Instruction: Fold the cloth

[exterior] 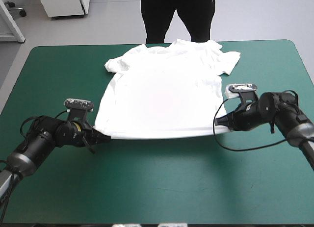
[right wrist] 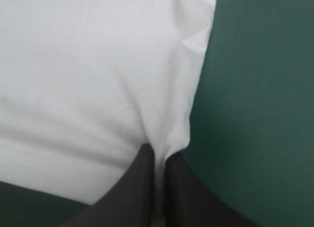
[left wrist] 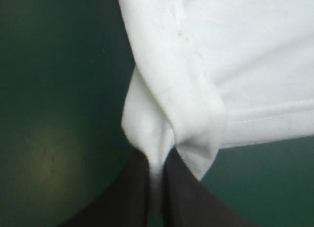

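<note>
At the left gripper (left wrist: 156, 161), black curved-fin jaws all but closed, pinching a bunched corner of hem on the white short-sleeved fabric T-shirt (exterior: 164, 94). At the right gripper (right wrist: 159, 156), matching black jaws, likewise nearly closed on the opposite hem corner, a thin pleat of cloth between them. Hem edge: drawn in a shallow curve between the two grips, nearest the robot. Garment body: being spread, one layer deep as far as can be seen, lying centre and toward the far edge of the teal-green covered tabletop (exterior: 162, 188). Sleeves: both out to the sides. Collar end: somewhat rumpled at the far edge. Progress, as judged: spreading still under way, both hem corners secured, no fold made. Outstanding: every fold, apparently after drawing the hem away from the collar and laying it down.
</note>
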You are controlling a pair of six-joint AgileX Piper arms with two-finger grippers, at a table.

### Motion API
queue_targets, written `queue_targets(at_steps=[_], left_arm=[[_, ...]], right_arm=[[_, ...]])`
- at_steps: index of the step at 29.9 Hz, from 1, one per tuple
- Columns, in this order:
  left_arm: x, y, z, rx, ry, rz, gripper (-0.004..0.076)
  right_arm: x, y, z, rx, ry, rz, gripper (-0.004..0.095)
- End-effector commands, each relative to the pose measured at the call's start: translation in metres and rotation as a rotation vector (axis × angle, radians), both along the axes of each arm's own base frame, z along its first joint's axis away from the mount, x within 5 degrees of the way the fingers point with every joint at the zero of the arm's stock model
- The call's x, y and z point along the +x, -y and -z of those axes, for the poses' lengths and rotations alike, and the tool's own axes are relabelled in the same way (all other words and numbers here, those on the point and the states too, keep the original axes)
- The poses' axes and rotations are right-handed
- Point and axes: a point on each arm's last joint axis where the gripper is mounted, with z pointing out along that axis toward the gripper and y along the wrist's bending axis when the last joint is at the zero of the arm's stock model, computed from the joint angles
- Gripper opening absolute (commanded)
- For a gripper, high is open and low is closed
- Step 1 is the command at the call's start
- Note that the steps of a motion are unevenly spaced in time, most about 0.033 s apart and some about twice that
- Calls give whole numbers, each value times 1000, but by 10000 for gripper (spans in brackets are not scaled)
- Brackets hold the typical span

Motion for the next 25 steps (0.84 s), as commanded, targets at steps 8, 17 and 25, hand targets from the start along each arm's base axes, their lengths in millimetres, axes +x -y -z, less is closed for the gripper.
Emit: queue_targets(at_steps=[8, 17, 25], left_arm=[[-72, 3, -4, -6, -161, 108, -9], [-120, -6, 0, -108, -233, 106, -9], [-128, -7, 1, -103, -307, 116, 113]], right_arm=[[-92, 9, -3, -8, -54, -38, -17], [-137, 18, -1, -5, -97, -47, -17], [-140, 18, 0, -11, -126, -53, 169]])
